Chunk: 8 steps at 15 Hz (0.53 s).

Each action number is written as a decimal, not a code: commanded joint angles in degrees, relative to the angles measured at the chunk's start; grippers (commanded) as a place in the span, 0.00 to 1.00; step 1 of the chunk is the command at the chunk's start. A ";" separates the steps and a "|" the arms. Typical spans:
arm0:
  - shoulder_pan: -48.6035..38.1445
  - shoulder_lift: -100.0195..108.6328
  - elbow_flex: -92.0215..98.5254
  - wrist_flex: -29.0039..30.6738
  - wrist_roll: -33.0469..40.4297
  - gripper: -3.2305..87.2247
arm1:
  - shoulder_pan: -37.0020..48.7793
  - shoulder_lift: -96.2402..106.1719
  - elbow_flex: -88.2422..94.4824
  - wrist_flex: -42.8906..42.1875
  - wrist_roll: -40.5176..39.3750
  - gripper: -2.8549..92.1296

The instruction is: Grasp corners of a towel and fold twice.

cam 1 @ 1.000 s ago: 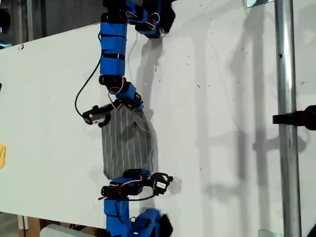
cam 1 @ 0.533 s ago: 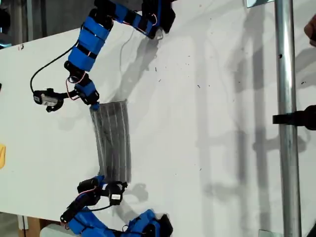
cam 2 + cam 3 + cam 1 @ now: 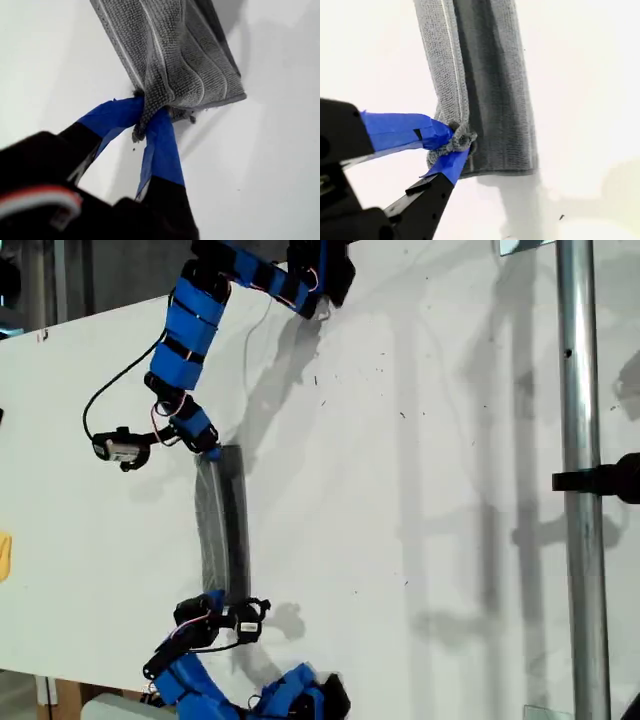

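- Two SO-100 arms, both built of bright blue link segments joined by black motor blocks, seen from the exterior view.
- My first gripper [image 3: 150, 122]: black body, its fingers [image 3: 160, 150] wrapped in blue tape, one edge frayed.
- My second gripper [image 3: 455, 145]: black body, one of the fingers [image 3: 400, 131] a broad blue-taped blade, the other a narrower black bar tipped in blue.
- Thin black cable [image 3: 100, 400] looping loose beside the upper arm in the exterior view.
- Red and white wires [image 3: 160, 425] at the wrist joints, possibly motor leads; detail is too small to confirm.
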 commanded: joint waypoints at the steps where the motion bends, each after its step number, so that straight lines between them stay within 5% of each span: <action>1: 2.02 1.85 6.06 -5.54 -2.72 0.00 | -0.97 -3.60 -0.09 -2.20 1.67 0.03; 5: -2.20 -6.86 10.11 -12.39 -2.20 0.01 | 0.70 -13.97 -6.15 -2.46 2.37 0.03; 8: -0.26 -5.54 7.12 -5.54 -2.81 0.29 | 2.81 -9.14 -5.27 2.37 6.77 0.33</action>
